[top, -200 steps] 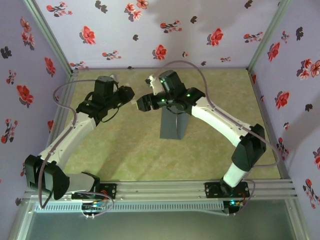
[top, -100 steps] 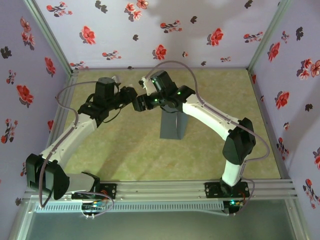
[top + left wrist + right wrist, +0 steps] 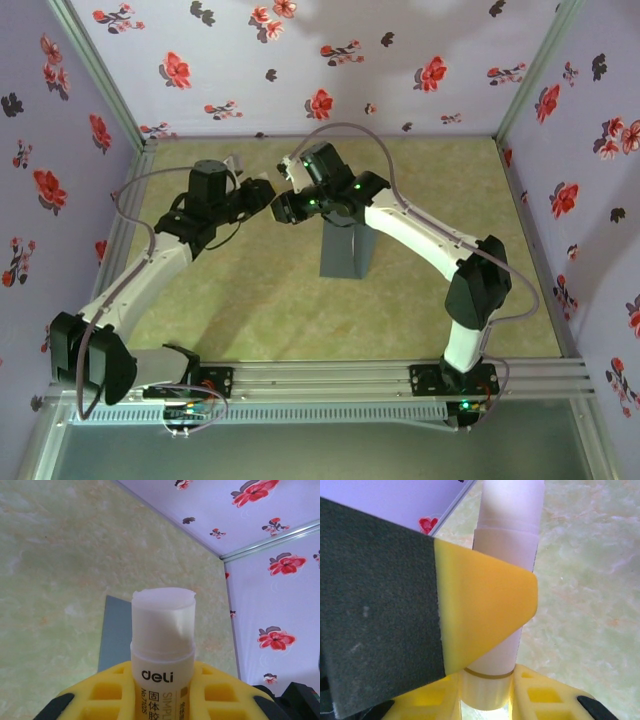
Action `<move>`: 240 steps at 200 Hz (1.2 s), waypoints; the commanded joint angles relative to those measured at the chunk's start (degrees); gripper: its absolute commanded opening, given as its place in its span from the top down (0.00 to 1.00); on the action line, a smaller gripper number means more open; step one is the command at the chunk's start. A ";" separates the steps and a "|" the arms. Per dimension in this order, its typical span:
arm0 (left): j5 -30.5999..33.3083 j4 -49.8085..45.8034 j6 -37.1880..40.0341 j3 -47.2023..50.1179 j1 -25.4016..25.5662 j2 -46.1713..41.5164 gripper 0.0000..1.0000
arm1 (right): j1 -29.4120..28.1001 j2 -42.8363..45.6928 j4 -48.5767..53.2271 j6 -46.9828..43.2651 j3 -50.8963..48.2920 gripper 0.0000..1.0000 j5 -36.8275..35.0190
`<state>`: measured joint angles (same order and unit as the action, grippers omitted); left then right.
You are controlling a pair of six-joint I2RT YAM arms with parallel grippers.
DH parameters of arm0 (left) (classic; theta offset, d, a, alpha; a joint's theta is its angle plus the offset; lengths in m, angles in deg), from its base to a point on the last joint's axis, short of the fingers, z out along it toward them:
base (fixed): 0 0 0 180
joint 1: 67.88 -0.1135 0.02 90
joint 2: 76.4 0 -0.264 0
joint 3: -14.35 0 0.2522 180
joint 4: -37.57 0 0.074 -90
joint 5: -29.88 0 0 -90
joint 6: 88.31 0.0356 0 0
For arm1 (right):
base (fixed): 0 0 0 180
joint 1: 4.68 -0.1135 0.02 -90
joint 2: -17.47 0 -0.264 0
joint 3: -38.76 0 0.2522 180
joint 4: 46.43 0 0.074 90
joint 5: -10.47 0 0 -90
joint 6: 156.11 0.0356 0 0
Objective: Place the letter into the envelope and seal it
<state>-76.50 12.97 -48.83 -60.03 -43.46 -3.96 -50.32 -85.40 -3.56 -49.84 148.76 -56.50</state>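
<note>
A white glue stick (image 3: 162,630) with a translucent end stands out from my left gripper (image 3: 162,680), which is shut on its labelled body. My right gripper (image 3: 487,690) meets it above the table's middle back, its yellow jaws closed on the stick's clear end (image 3: 487,687). A yellow-and-black finger (image 3: 480,615) of the left gripper crosses the stick (image 3: 505,545) in the right wrist view. From above, the left gripper (image 3: 262,195) and right gripper (image 3: 282,207) touch tip to tip. The slate-grey envelope (image 3: 340,250) lies flat under the right arm, its corner showing behind the stick (image 3: 116,630). The letter is out of view.
Floral walls (image 3: 300,60) close in the green table (image 3: 260,310) at the back and both sides. An aluminium rail (image 3: 320,380) with the arm bases runs along the near edge. Bare tabletop lies in front of the envelope.
The right gripper has moved left to the left gripper and its jaws have closed around the glue stick's end. The left arm shifted slightly and kept its hold.
</note>
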 commanded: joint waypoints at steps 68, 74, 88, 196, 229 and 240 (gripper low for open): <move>-22.70 17.36 -2.06 6.17 0.49 -5.65 1.00 | 6.09 6.34 -18.96 8.81 -5.78 0.75 23.13; -23.95 18.30 -2.42 6.30 0.45 -5.72 1.00 | 6.26 6.58 -19.29 8.87 -5.80 0.74 24.39; -26.79 20.98 -3.36 6.65 0.48 -5.65 1.00 | 6.71 7.04 -20.36 9.71 -6.01 0.74 27.22; -24.07 22.30 -4.24 5.56 -2.06 -5.63 1.00 | 7.52 8.20 -16.70 8.41 -6.66 0.52 26.38; -11.26 8.66 1.30 1.16 -4.28 -5.40 1.00 | 7.51 9.75 -6.38 2.52 -6.41 0.42 20.01; -5.77 3.21 3.07 -1.01 -4.20 -5.01 1.00 | 7.43 10.12 -4.52 1.56 -6.54 0.41 17.88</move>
<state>-93.16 27.66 -51.00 -55.77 -46.91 -9.29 -42.46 -77.97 -14.80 -43.19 140.96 -32.70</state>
